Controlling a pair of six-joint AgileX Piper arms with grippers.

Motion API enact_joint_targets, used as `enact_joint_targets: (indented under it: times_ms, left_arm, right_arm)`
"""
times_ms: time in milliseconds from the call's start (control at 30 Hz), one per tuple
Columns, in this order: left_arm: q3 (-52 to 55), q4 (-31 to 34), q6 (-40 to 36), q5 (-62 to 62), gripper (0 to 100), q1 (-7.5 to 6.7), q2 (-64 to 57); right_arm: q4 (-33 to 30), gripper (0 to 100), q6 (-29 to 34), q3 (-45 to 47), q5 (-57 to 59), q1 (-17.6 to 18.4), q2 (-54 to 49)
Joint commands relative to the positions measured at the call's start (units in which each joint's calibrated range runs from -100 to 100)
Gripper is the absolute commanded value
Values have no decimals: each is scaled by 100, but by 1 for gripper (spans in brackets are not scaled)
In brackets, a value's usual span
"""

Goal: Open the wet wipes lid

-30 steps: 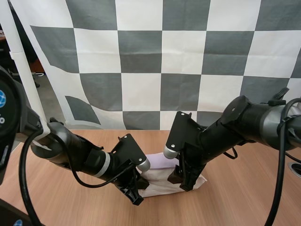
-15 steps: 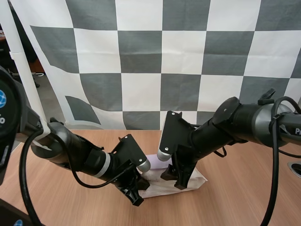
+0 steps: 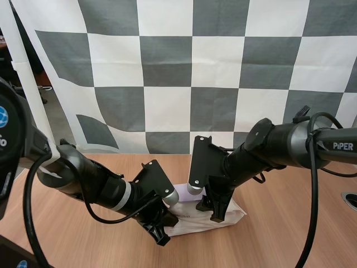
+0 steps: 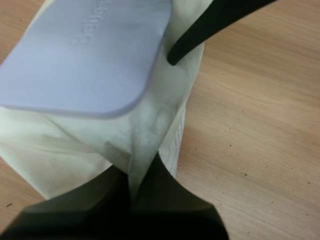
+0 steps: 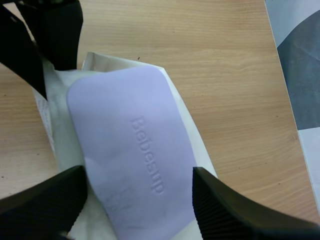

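The flat lilac plastic lid (image 5: 135,150) carries one raised word, "Bebesup", embossed in the lid's own colour and running along its length. In the left wrist view the same embossing is cut off and cannot be read whole. The soft white wet wipes pack (image 4: 172,147) bears fine grey print down its side, too small to read. White letters "PiPER" stand on the black right arm (image 3: 344,146).

The pack of wet wipes (image 4: 150,125) has a pale cream wrapper and a plain lilac lid (image 5: 125,125) with embossed lettering. The surface (image 5: 210,60) is light wood grain. The left gripper (image 4: 134,180) and right gripper (image 5: 136,175) have black jaws.
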Motion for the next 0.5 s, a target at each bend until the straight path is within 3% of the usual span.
enact_joint_targets:
  times_ms: [0, 67, 233, 300, 367, 467]
  left_arm:
    - [-4, 10, 85, 11, 0, -2, 1]
    - [-4, 11, 85, 28, 0, -2, 1]
    - [-4, 24, 85, 25, 0, -2, 1]
    - [-4, 26, 85, 6, 0, -2, 1]
    - [-4, 26, 85, 6, 0, -2, 1]
    - [-4, 26, 85, 6, 0, -2, 1]
  right_arm:
    - [-3, 100, 0, -1, -72, 4, 14]
    - [-3, 95, 0, -1, -181, 4, 14]
    - [-3, 54, 0, -121, -61, 4, -58]
    - [-3, 43, 71, -204, -61, 4, -78]
    - [-3, 37, 132, -254, -5, 4, -124]
    - [-3, 37, 143, -258, 336, 4, -151]
